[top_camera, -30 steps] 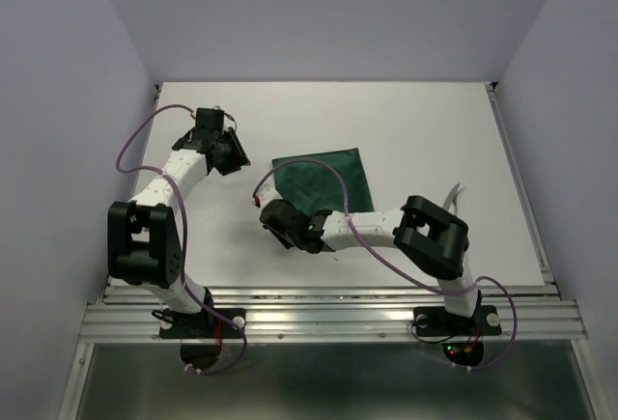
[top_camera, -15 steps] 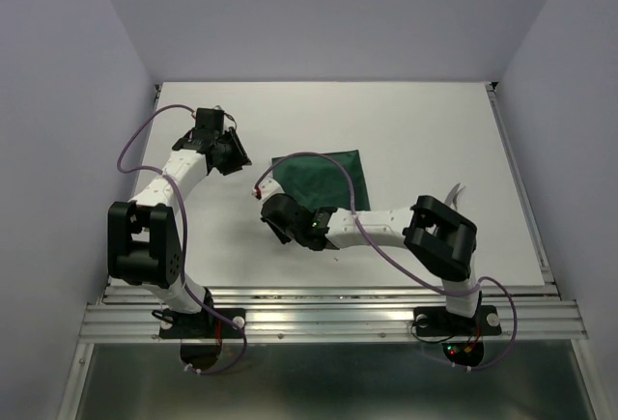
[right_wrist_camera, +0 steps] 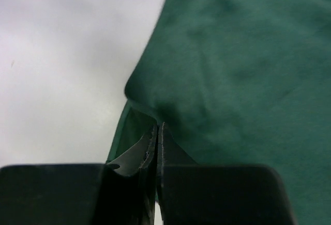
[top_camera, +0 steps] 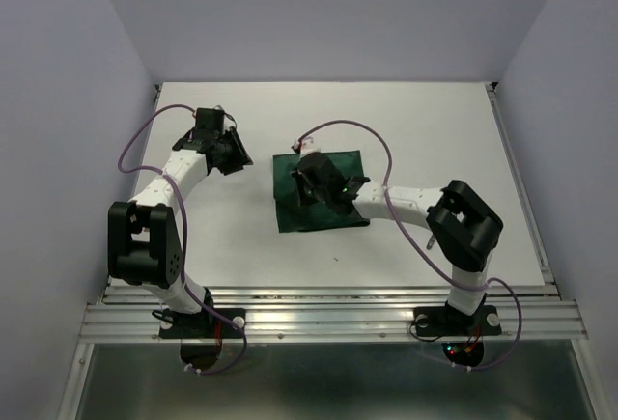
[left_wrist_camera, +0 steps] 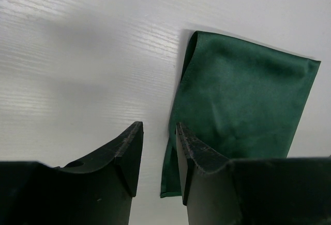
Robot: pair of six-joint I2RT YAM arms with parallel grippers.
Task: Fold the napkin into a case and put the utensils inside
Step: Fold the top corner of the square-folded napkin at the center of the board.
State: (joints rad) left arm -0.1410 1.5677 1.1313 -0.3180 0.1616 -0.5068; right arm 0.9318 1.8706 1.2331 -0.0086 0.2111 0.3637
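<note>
Right wrist view shows you your right gripper point(right_wrist_camera: 156, 128) pinched shut on a raised fold of the napkin point(right_wrist_camera: 232, 70) mid-table, while farther off, at the napkin's ten o'clock over the table point(top_camera: 435, 121), your left gripper point(top_camera: 232, 154) hangs half open and empty.

Napkin point(top_camera: 294, 210) point(left_wrist_camera: 243, 101) point(right_wrist_camera: 232, 54): dark green cloth, folded over, doubled layers, roughly rectangular, flat at table centre. Small pucker lifted in its 11 o'clock part, under layer showing.
</note>
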